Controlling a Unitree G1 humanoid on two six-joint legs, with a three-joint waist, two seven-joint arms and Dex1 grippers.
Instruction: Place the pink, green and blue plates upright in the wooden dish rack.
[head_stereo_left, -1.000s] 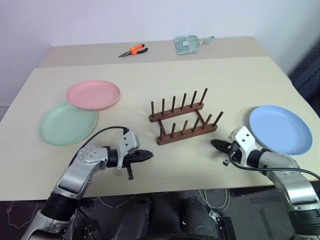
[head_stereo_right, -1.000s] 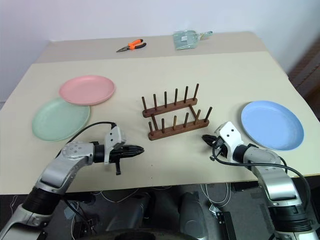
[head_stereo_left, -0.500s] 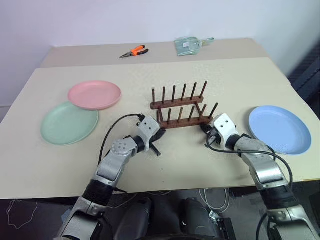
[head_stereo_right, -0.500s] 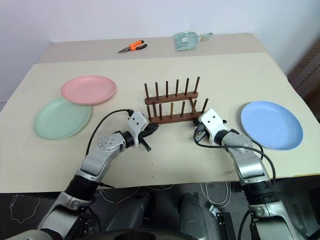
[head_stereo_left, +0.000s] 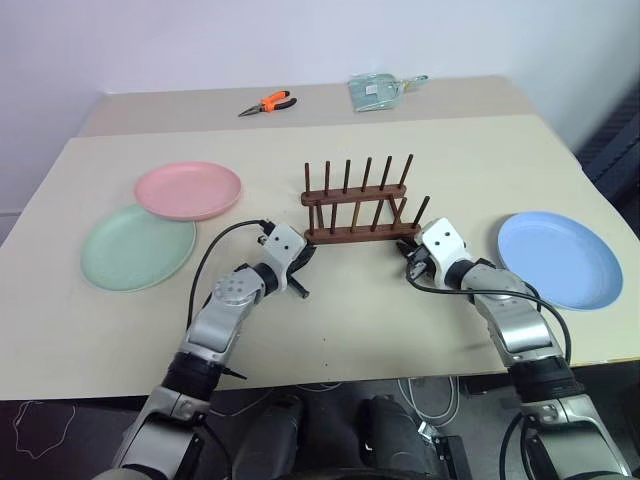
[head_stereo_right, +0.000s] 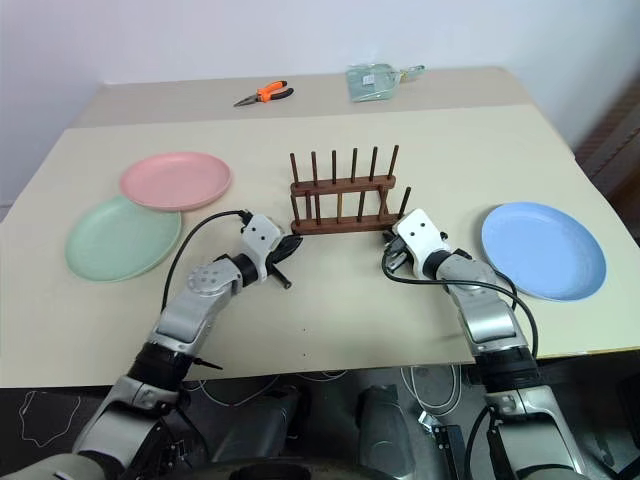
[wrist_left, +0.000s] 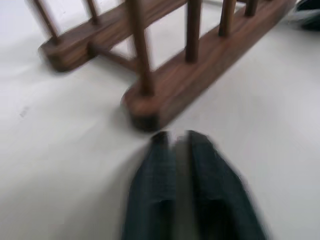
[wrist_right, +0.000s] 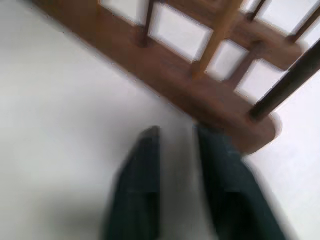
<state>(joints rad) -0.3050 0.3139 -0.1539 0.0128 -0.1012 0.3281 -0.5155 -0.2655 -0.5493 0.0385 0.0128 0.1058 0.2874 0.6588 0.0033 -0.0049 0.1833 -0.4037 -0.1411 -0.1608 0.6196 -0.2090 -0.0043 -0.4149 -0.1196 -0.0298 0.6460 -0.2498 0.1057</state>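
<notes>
Rack (head_stereo_left: 360, 212) squared up; right-wrist close-up: right claw (wrist_right: 176, 132) parted at its rail.

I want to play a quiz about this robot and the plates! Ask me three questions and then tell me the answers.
1. True or false: the blue plate already stands in the wooden dish rack.
2. Which plate does the pink plate overlap? A) blue B) green C) none
3. Fill in: the orange-handled tool at the far edge of the table is a pair of ____.

Key: 1. False, it lies flat on the table, and the rack holds no plates. 2. B, the green plate. 3. Pliers.
</notes>
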